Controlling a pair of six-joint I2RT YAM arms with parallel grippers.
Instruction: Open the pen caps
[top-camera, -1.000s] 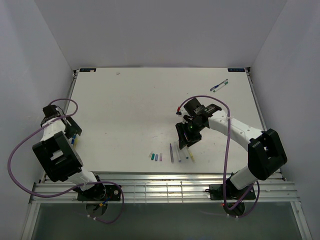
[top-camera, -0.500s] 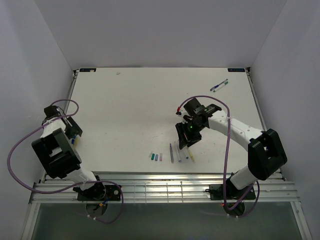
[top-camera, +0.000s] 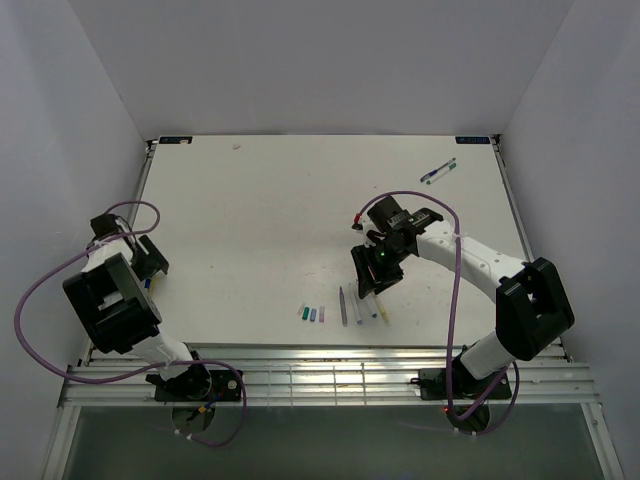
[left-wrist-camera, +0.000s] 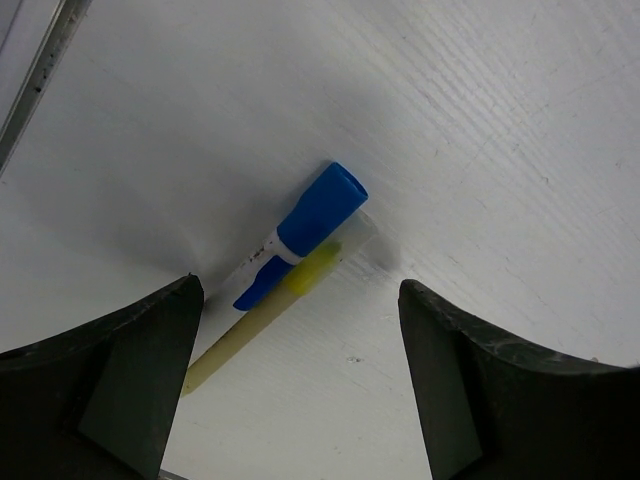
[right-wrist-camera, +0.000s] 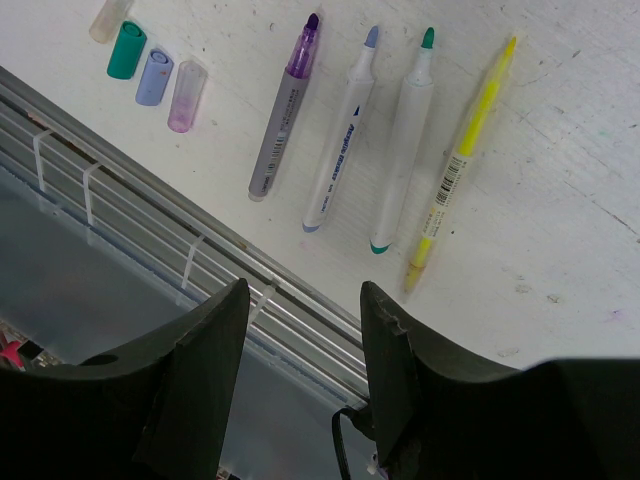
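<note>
In the right wrist view, four uncapped pens lie side by side near the table's front edge: purple (right-wrist-camera: 283, 110), blue (right-wrist-camera: 340, 130), green (right-wrist-camera: 400, 140) and yellow (right-wrist-camera: 460, 160). Left of them lie loose caps: pale yellow (right-wrist-camera: 108, 18), green (right-wrist-camera: 126, 50), blue (right-wrist-camera: 154, 77) and purple (right-wrist-camera: 186, 96). My right gripper (right-wrist-camera: 303, 300) is open and empty, above and just behind them. My left gripper (left-wrist-camera: 298, 300) is open over a blue-capped pen (left-wrist-camera: 300, 232) and a yellow pen (left-wrist-camera: 265, 325) lying together at the table's left edge.
Two more pens (top-camera: 438, 172) lie at the back right of the white table (top-camera: 250, 200). A metal rail (right-wrist-camera: 150, 190) runs along the front edge, close to the row of pens. Grey walls enclose the table on three sides.
My left gripper has shifted slightly over the two pens at the left edge. The right arm, the pens and the caps have not moved.
</note>
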